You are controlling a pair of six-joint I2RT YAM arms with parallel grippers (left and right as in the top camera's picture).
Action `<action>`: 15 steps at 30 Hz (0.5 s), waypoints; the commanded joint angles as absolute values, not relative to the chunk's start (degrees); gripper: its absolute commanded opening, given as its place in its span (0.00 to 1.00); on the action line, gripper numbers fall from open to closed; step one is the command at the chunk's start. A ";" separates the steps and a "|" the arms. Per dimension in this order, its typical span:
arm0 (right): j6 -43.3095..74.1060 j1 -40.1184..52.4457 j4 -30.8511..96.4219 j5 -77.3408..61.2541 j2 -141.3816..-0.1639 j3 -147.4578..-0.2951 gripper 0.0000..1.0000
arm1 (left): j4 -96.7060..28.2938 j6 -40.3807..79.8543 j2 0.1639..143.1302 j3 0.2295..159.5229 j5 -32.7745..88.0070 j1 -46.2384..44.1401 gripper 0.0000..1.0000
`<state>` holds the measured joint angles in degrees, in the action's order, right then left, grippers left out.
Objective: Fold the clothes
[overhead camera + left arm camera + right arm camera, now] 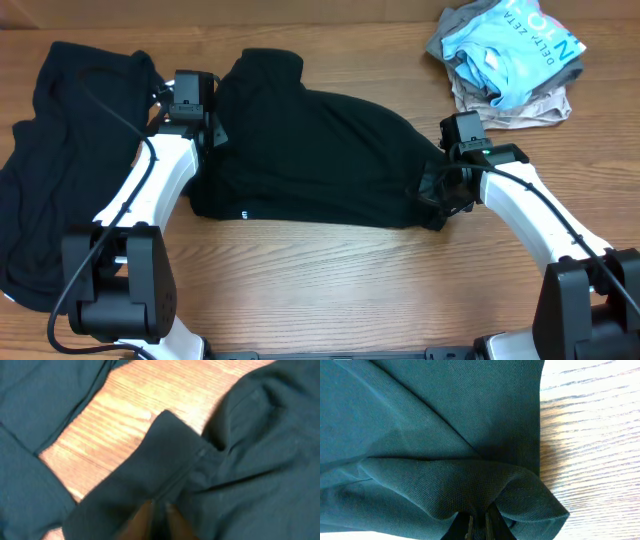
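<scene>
- We see a middle black shirt (320,150) spread across the centre of the wooden surface (330,280), with its collar end at the far left and its body running right and nearer.
- A small white mark (245,214) shows on its near edge, toward the left.
- The left fingers (145,519) sit at the shirt's left edge, just right of a second black shirt (60,130) that covers the left side of the surface.
- In the left wrist view, a hemmed flap of the middle shirt runs from the fingers toward a strip of bare wood between the two black shirts.
- The left fingers stand close together with a thin band of dark cloth in the narrow gap. We cannot tell whether they are pinching it or only bracketing it.
- The right fingers (469,529) are at the shirt's near right corner.
- They are pressed together on a bunched fold of that corner. In the right wrist view the cloth puckers where it meets them and rises in a ridge above the flat layer.
- To the right of that fold the shirt's hemmed edge runs straight, with bare wood just beyond it.
- A light blue printed garment (520,45) lies crumpled on top of a beige garment (520,108) at the far right corner, well apart from both pairs of fingers.
</scene>
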<state>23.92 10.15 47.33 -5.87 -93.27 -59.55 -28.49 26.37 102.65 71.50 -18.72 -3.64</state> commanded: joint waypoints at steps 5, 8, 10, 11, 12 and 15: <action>21.02 9.93 57.17 -5.19 -92.31 -69.21 0.39 | -38.33 18.65 103.22 80.73 -18.41 -3.36 0.73; 17.37 9.93 65.80 -5.19 -92.16 -80.31 0.63 | -47.99 17.15 103.22 91.09 -17.47 -3.33 0.85; 15.11 9.93 69.10 -5.19 -92.16 -86.21 0.73 | -50.81 13.34 103.22 96.53 -11.99 -3.33 0.87; 14.59 9.93 69.78 -5.17 -92.16 -87.90 0.77 | -51.68 11.62 103.22 99.13 -8.21 -3.33 0.88; 13.91 9.93 70.26 -5.17 -92.16 -89.86 0.81 | -52.16 10.22 103.24 101.49 -4.43 -3.33 0.87; 12.99 9.89 69.60 -4.51 -92.38 -92.42 0.84 | -51.51 7.88 103.83 108.03 2.87 -3.51 0.88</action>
